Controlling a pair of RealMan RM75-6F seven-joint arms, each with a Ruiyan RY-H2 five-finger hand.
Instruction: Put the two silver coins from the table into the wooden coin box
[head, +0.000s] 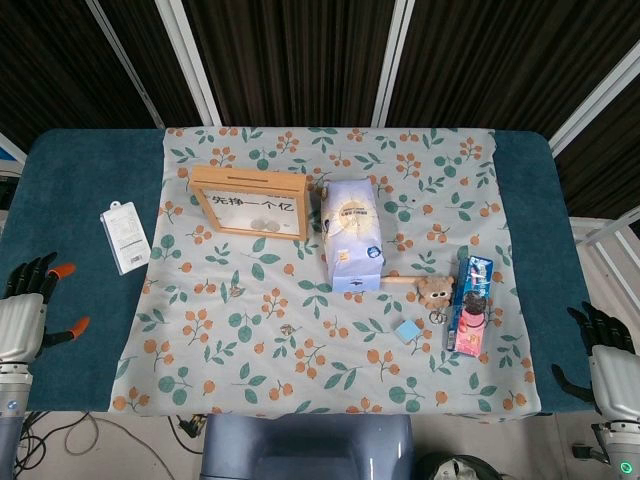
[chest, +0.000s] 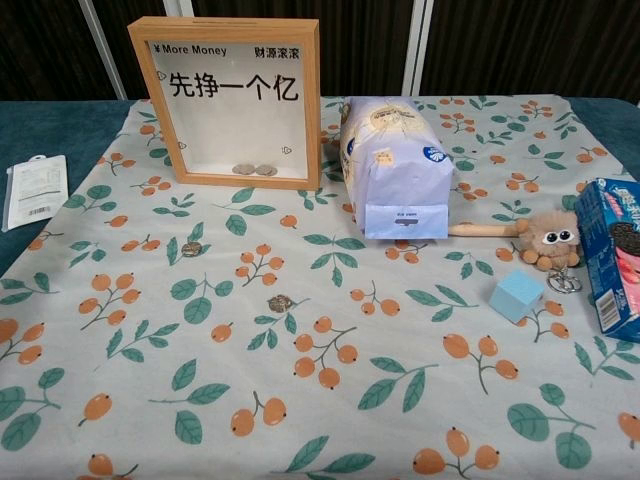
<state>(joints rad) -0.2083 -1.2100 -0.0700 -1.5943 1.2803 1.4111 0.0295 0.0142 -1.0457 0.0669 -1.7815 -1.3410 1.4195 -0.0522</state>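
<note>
Two silver coins are lying on the floral cloth (chest: 420, 330) covering the counter (head: 90, 330). The first coin (chest: 191, 249) is sitting left of centre, small, round and dull grey, flat on the fabric; the second coin (chest: 280, 302) is resting nearer the middle, slightly closer to the robot, equally flat and tarnished-looking. Both are lying well apart from each other and in front of the wooden coin box (chest: 230, 100).

At far left, the left robot hand (head: 30, 305) is hanging beside the counter edge, fingers spread apart, holding nothing. A white packet (head: 125, 236) is lying on the bare blue surface. The wooden coin box is standing upright at the back left, a light frame with a clear front printed "More Money"; two coins are already showing at its bottom. A pale blue bag (chest: 395, 165) is lying just right of it. Further right, a small blue cube (chest: 517, 294), a fuzzy brown toy (chest: 548, 238) and a cookie box (chest: 612, 255) are sitting. The right robot hand (head: 605, 360) is hanging off the right edge, fingers apart, empty.
</note>
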